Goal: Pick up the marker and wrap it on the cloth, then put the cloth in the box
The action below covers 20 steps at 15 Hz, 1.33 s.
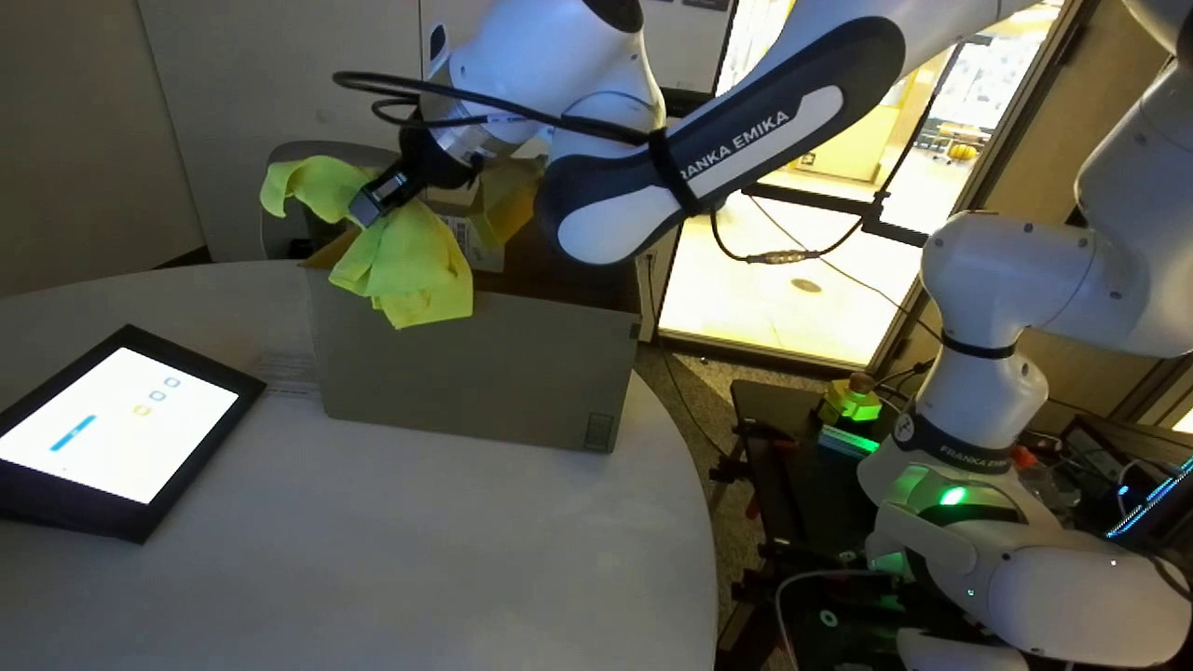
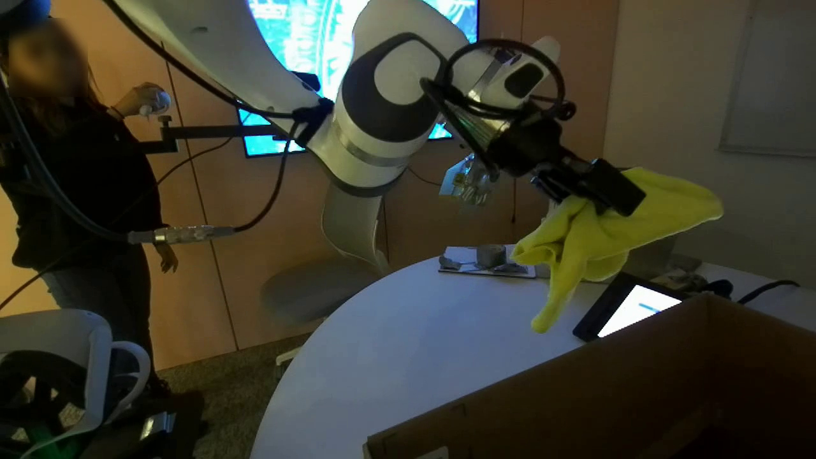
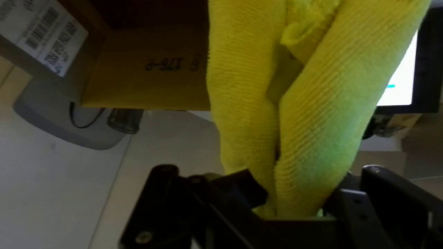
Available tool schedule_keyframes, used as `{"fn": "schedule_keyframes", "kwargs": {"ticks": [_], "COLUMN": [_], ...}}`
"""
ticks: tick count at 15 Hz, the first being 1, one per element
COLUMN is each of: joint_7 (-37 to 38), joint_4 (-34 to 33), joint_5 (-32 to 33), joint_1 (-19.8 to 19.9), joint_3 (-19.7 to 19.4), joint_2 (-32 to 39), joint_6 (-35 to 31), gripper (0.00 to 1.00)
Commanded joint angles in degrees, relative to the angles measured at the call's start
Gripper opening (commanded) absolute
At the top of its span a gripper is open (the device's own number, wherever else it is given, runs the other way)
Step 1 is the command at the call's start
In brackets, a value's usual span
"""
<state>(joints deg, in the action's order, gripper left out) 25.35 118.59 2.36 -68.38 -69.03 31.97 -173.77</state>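
Yellow-green folds fill the gripper point(image 3: 297, 200): its two black fingers are clamped on the cloth point(image 3: 249, 103), parted only by the bunched fabric. In the wrist view two thick rolls run lengthwise, side by side, from the fingers toward the top, a smaller fold between them; their inside is hidden. In an exterior view a narrow end points down and a broader one reaches out sideways past the fingertips, all held above the table point(image 2: 408, 344). In an exterior view, too, the cloth overlaps the upper edge of the box point(image 1: 485, 373); I cannot tell whether they touch. Brown and open-topped, the box stands on the table, a white label point(image 3: 43, 33) on one flap; what its shadowed floor holds cannot be made out. Beside it sits a black-framed tablet point(image 1: 130, 433), screen lit.
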Motion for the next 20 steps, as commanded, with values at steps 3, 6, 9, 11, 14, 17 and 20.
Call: {"fn": "schedule_keyframes", "kwargs": {"ticks": [3, 6, 9, 11, 14, 17, 20], "joint_7": [4.81, 6.19, 7.38, 8.2, 8.24, 8.68, 8.98], "joint_4": [-0.5, -0.43, -1.09, -1.49, -2.61, -3.73, -4.88], "joint_5": [-4.82, -6.23, -6.56, -6.19, -5.33, -4.56, -4.0], "joint_1": [-0.1, 5.72, 12.95, 17.32, 22.93, 26.35, 28.58], "joint_3": [-7.95, -6.46, -3.21, -0.64, 3.35, 6.37, 8.81], "joint_2": [7.68, 10.49, 13.14, 14.52, 14.85, 14.84, 13.84], "joint_6": [4.54, 7.73, 10.91, 12.31, 14.38, 15.87, 17.31], "gripper": [0.02, 0.02, 0.02, 0.02, 0.02, 0.03, 0.32]}}
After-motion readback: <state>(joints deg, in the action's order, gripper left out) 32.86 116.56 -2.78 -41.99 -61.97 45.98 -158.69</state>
